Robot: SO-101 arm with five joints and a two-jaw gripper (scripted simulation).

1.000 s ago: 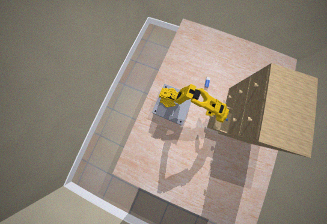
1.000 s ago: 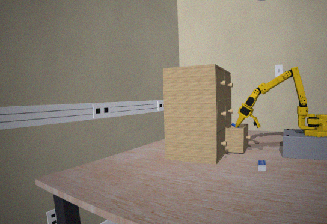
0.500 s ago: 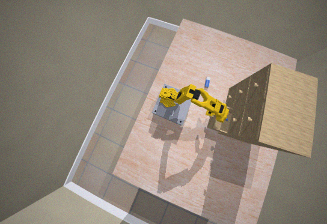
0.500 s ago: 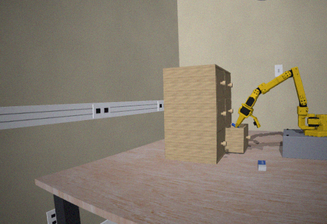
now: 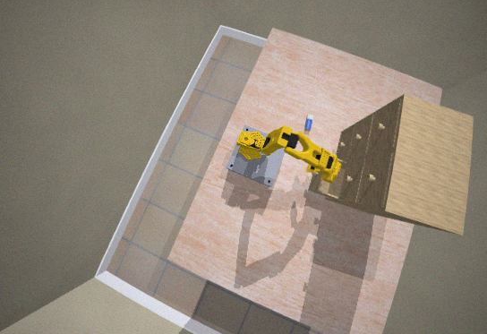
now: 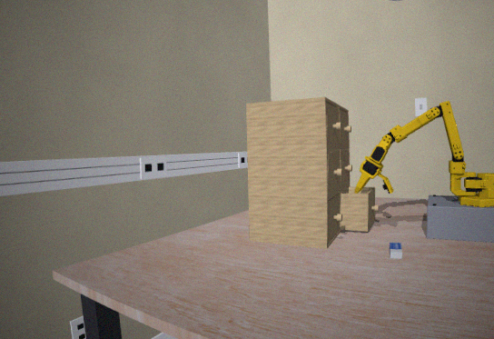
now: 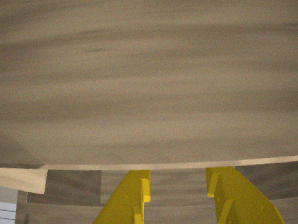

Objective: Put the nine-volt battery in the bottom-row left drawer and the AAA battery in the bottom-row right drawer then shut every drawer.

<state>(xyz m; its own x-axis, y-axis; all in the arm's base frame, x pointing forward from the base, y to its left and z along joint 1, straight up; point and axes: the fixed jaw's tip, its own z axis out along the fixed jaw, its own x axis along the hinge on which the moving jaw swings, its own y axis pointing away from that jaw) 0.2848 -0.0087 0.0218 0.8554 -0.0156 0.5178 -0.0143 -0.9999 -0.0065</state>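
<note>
The nine-volt battery, blue and white, lies on the table in front of the chest. The bottom-right drawer is pulled out. The bottom-left drawer is shut. My gripper is slightly open at the rim of the pulled-out drawer, one finger dipping behind its near side. Bare wood shows between the fingertips in the wrist view, with nothing held. The AAA battery is not visible; the drawer's inside is mostly hidden by the arm and the walls.
The tall wooden chest stands behind the pulled-out drawer, its upper drawers shut, with knobs sticking out close to the arm. The arm's grey base stands opposite the chest on the table.
</note>
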